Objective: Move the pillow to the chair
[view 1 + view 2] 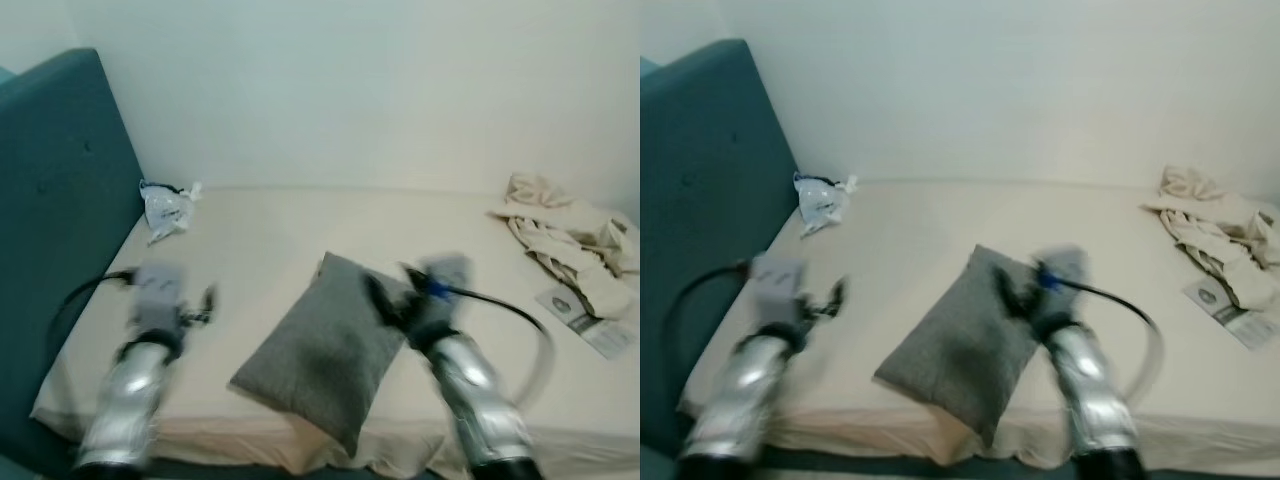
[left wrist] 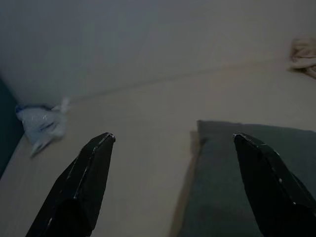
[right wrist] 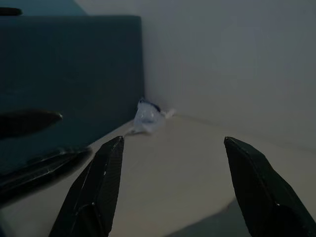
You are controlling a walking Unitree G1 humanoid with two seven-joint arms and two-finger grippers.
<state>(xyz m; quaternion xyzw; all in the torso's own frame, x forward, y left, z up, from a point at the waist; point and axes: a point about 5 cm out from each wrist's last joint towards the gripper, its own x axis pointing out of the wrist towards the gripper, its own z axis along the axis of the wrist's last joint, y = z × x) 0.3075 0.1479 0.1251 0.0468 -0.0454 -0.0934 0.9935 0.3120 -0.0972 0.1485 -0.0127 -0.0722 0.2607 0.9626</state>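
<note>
The right gripper (image 1: 385, 295) hangs over the far right part of the pillow (image 1: 325, 350), its two black fingers (image 3: 94, 195) spread wide with nothing between them. The left gripper (image 1: 205, 305) is held out above the bare sheet just left of the pillow, and its fingers (image 2: 81, 185) are likewise parted and empty. Whether the right gripper touches the pillow cannot be told from these blurred views.

The grey pillow lies tilted on the bed (image 1: 260, 240), one corner reaching the near edge of the mattress, between the two silver arms. A crumpled plastic bag (image 1: 165, 210) sits at the far left of the bed beside the teal headboard (image 1: 60, 190). A heap of cream cloth (image 1: 570, 245) lies at the far right, with a small printed card (image 1: 585, 320) near it.
</note>
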